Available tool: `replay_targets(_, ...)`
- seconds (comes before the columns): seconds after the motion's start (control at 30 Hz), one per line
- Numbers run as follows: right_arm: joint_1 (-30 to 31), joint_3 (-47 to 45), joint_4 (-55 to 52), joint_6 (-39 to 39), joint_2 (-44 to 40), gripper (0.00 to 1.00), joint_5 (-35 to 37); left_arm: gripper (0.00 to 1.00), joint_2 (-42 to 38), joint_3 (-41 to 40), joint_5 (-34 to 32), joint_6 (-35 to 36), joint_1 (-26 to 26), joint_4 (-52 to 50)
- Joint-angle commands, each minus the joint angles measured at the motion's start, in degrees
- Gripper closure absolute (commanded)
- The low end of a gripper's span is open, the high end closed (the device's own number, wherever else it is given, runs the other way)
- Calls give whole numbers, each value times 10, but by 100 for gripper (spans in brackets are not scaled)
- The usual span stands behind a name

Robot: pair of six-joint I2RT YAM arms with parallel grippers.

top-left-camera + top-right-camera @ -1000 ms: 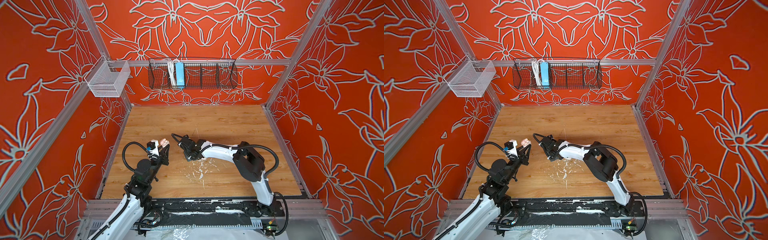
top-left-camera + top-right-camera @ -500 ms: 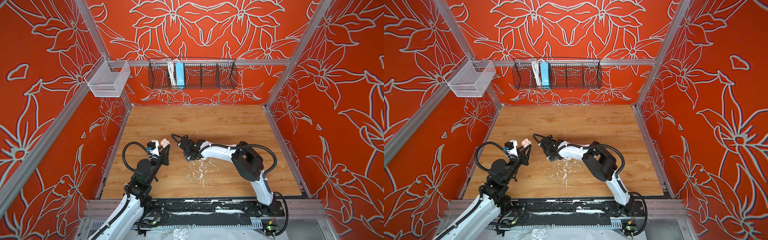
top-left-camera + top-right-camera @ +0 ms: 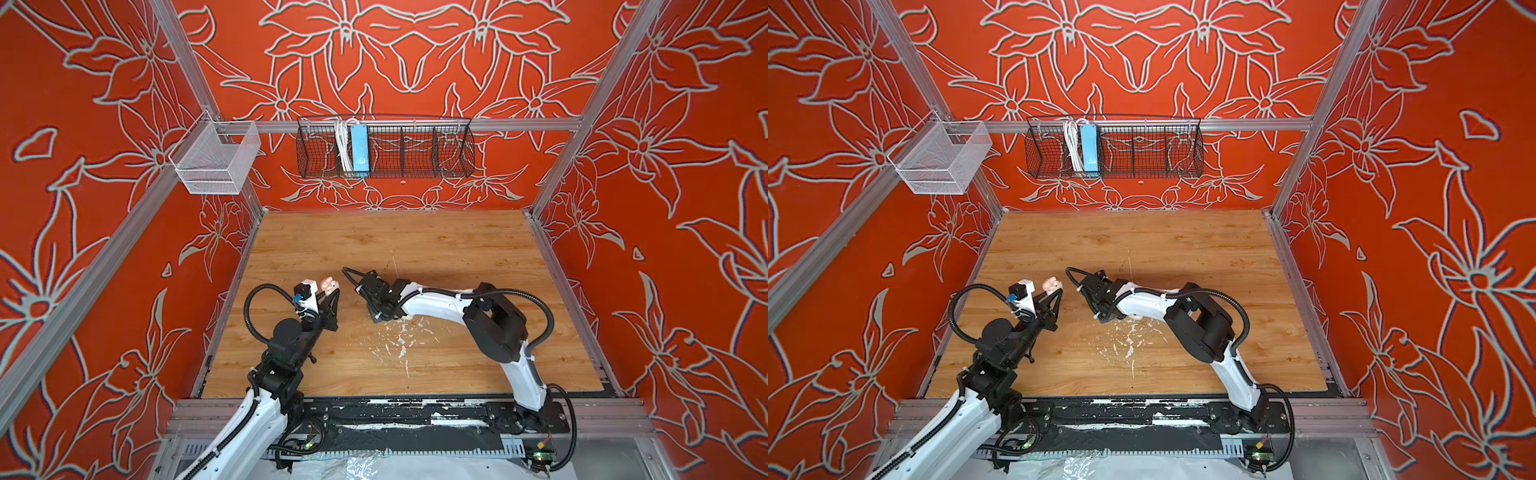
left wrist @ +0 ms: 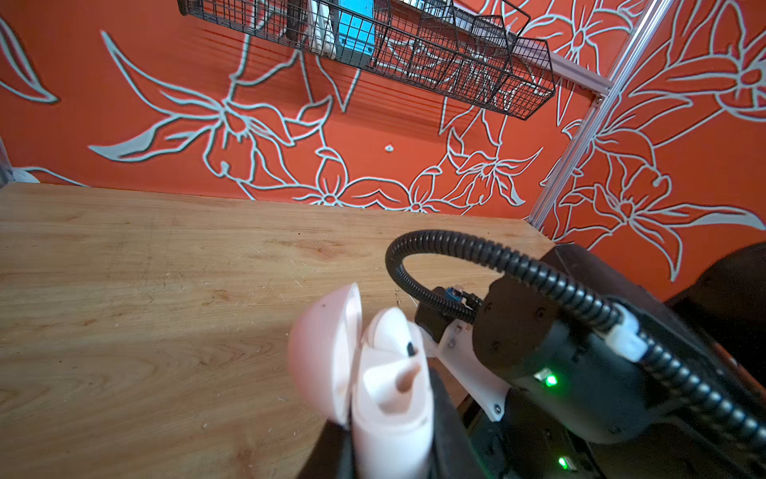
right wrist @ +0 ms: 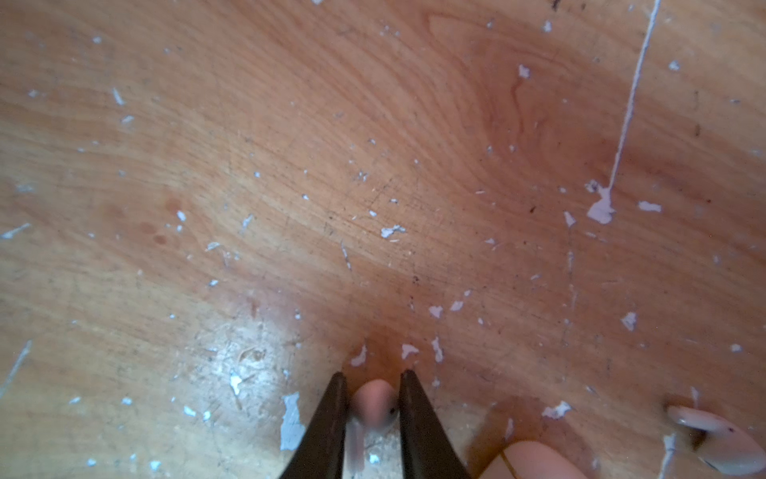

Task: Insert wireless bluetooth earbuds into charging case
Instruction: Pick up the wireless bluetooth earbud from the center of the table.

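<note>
Earbud [image 5: 375, 404], pale pink with a small dark dot, sits pinched between the right jaws. Both tips touch its sides, the jaws are nearly closed on it, and its blurred stem runs back between them. The tips point down, close over the desk [image 5: 248, 166], among white paint flecks [image 5: 601, 209]. In both top views the right wrist hides the jaws and the earbud.

Second earbud [image 5: 713, 439] lies flat on the desk, well apart from the right jaws and touching nothing. A pale rounded object [image 5: 526, 460] lies near the right jaws and is cut by the picture edge. Cannot tell what it is.

Charging case [image 4: 389, 414], pink, is clamped upright in the left jaws, which are slightly open around its lower body, one dark jaw on each side. Its lid [image 4: 327, 352] is hinged open. One socket [image 4: 404, 379] shows as an open hollow. A pale rounded shape [image 4: 393, 331] with a dark dot sits beside the hollow. Cannot tell if it is a seated earbud.

In both top views the case [image 3: 329, 285] [image 3: 1052, 284] is held off the desk, just beside the right wrist with a small gap between them. The flecks [image 3: 399, 340] lie near the right arm.
</note>
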Motion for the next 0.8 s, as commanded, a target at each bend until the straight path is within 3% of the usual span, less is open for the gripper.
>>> replay_targets(0.0,2,-16,-19,12,-8,72,-9,100,-5,7,5,6,3,5)
replay_targets(0.13,2,-16,-18,14,-7,70,-12,100,-4,7,5,7,3,5)
replay_targets(0.47,2,-24,-9,20,-13,77,-29,100,-4,8,6,6,3,6)
replay_targets(0.77,2,-77,24,31,-96,82,-29,100,6,17,25,12,3,3)
